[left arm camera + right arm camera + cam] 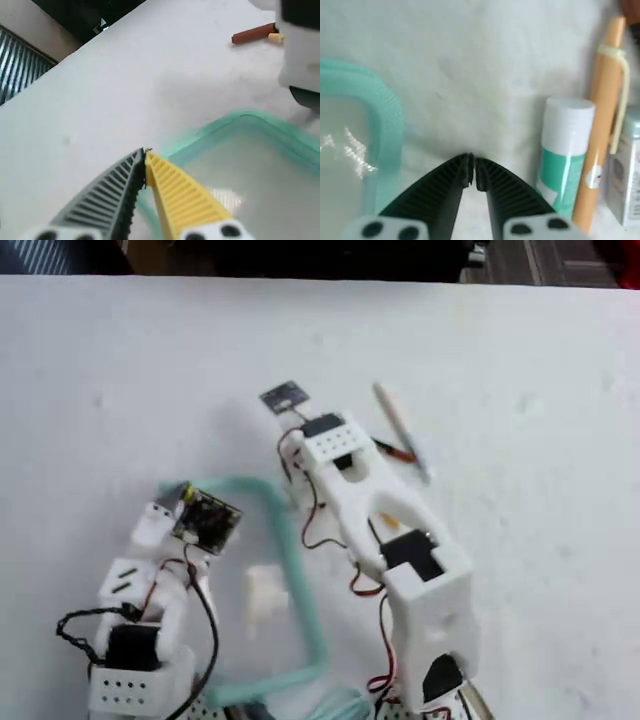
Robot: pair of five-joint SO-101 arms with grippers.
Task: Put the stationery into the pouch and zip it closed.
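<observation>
Lower centre of the high view, the teal-rimmed pouch point(298, 590) lies open. The left gripper point(145, 155) and the right gripper point(472, 165) are both pinched together and empty. To grasp well, the right should likely spread wide and straddle the glue stick point(562, 155) mid-body, clear of the pen point(602, 100).

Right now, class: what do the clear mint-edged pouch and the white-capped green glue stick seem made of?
Clear mint-edged pouch: probably soft glossy vinyl, given glare streaks on its window; the edging looks like textured fabric tape. White-capped green glue stick: likely smooth hard plastic, with an even, faint sheen.
</observation>
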